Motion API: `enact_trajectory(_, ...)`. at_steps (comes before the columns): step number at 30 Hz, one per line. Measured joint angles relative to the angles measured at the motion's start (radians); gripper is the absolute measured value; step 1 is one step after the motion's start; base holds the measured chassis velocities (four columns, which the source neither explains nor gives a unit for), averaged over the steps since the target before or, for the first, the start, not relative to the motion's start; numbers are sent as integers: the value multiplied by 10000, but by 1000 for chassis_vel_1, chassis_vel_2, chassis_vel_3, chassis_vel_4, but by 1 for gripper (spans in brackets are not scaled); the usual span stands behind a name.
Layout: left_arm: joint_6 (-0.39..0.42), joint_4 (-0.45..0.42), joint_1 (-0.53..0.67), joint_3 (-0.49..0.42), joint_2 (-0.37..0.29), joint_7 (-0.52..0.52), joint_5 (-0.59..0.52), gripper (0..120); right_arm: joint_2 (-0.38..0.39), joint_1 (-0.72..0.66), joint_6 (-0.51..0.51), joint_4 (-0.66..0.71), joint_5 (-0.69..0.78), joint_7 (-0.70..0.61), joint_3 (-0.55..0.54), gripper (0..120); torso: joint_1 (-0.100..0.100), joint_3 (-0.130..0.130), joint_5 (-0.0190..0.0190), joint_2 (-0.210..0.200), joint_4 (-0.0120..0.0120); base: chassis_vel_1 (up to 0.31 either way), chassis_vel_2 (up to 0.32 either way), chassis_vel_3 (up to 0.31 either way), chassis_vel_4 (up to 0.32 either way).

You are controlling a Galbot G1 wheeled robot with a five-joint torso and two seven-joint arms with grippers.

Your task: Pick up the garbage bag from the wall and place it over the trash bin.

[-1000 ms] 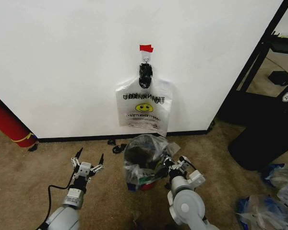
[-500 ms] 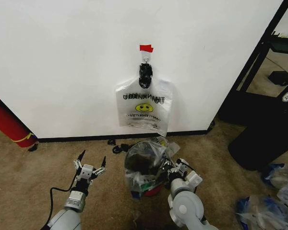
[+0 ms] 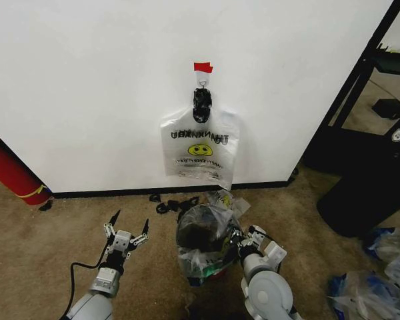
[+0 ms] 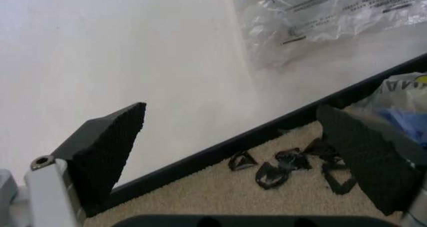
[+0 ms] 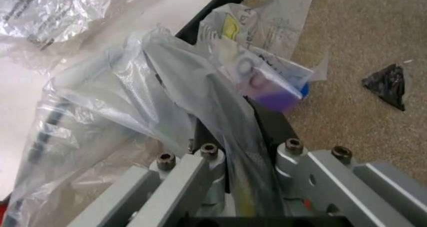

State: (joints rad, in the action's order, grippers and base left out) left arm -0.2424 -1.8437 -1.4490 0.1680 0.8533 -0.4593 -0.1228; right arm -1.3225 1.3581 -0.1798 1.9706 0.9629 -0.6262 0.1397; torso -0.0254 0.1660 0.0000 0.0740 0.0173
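The garbage bag, thin clear plastic with a yellow smiley and blue patches, is draped over the small black trash bin, whose red bottom shows below. Both stand on the carpet near the wall. My right gripper is at the bin's right side and is shut on a fold of the garbage bag; the right wrist view shows plastic pinched between the fingers of the right gripper. My left gripper hovers open to the left of the bin, apart from it. The left gripper holds nothing.
A like smiley bag hangs from a wall hook under red tape. Black scraps lie at the baseboard. A long red cylinder leans at the left. A big black cylinder and loose bags are on the right.
The bagged bin and my right gripper have shifted a little right and nearer to me. My left gripper has crept slightly right, staying open. The wall bag has not moved.
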Motion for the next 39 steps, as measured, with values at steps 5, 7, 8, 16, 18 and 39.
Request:
enact_trajectory(5, -11, 3, -1, -19, 14, 7, 23, 100, 75, 23, -64, -40, -29, 158, 72, 0, 0, 0, 1, 0, -1, 0, 0, 0, 0)
enact_trajectory(7, -18, 3, -11, -29, 18, 11, 36, 100, 124, 50, -117, -28, -35, 225, 103, 0, 0, 0, 1, 0, -2, 0, 0, 0, 0)
enact_trajectory(8, -23, 3, -18, -32, 20, 12, 43, 100, 152, 71, -162, -3, -31, 247, 114, 0, 0, 0, 2, 0, -2, 0, 0, 0, 0)
enact_trajectory(16, -77, 58, -66, -52, 36, 19, 99, 100, 482, 365, -1184, 502, 107, 926, 376, 0, 0, 0, 0, 0, -2, 0, 0, 0, 0)
enact_trajectory(18, -78, 58, -71, -55, 37, 19, 108, 100, 515, 390, -1278, 505, 52, 1023, 416, 0, 0, 0, 0, 0, -2, 0, 0, 0, 0)
enact_trajectory(39, -139, 195, -49, -157, 60, 50, 143, 100, 716, 691, -381, 64, -1070, 3279, 726, 0, 0, 0, 0, 0, -1, 0, 0, 0, 0)
